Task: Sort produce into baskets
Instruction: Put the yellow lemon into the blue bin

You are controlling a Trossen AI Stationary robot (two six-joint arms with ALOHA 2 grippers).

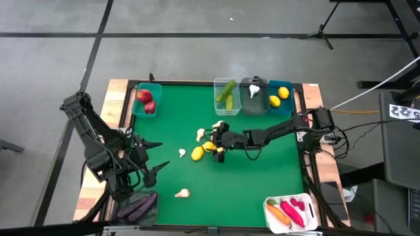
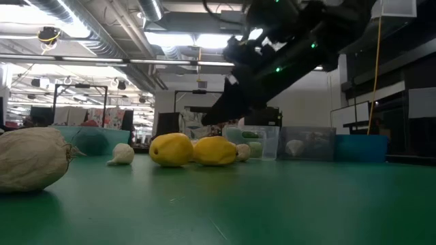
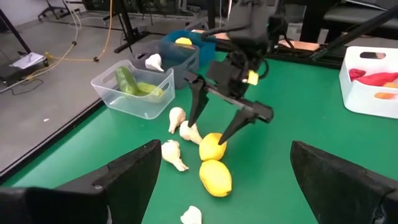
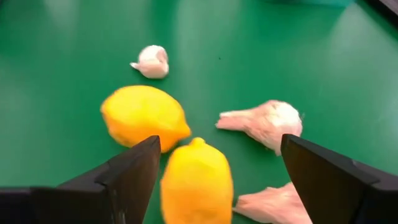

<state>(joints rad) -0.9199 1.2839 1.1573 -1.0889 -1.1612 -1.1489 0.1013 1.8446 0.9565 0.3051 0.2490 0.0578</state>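
Note:
Two yellow lemons point(image 1: 197, 153) point(image 1: 210, 147) lie side by side on the green mat near its middle, also in the low view point(image 2: 170, 149) point(image 2: 214, 150). My right gripper point(image 1: 220, 143) is open just above them. In the right wrist view point(image 4: 219, 142) its fingers stand on either side of the nearer lemon point(image 4: 196, 180) without touching it. White garlic bulbs point(image 1: 201, 135) point(image 1: 182, 153) point(image 1: 182, 193) lie loose around the lemons. My left gripper point(image 1: 159, 157) is open and empty at the table's left, beside the dark bin of eggplants point(image 1: 138, 206).
Along the far edge stand a teal bin with red apples point(image 1: 146, 99), a clear bin with cucumbers point(image 1: 226, 95), a dark grey bin with garlic point(image 1: 254, 95) and a teal bin with lemons point(image 1: 281, 97). A white bin with carrot and peppers point(image 1: 291, 213) stands near right.

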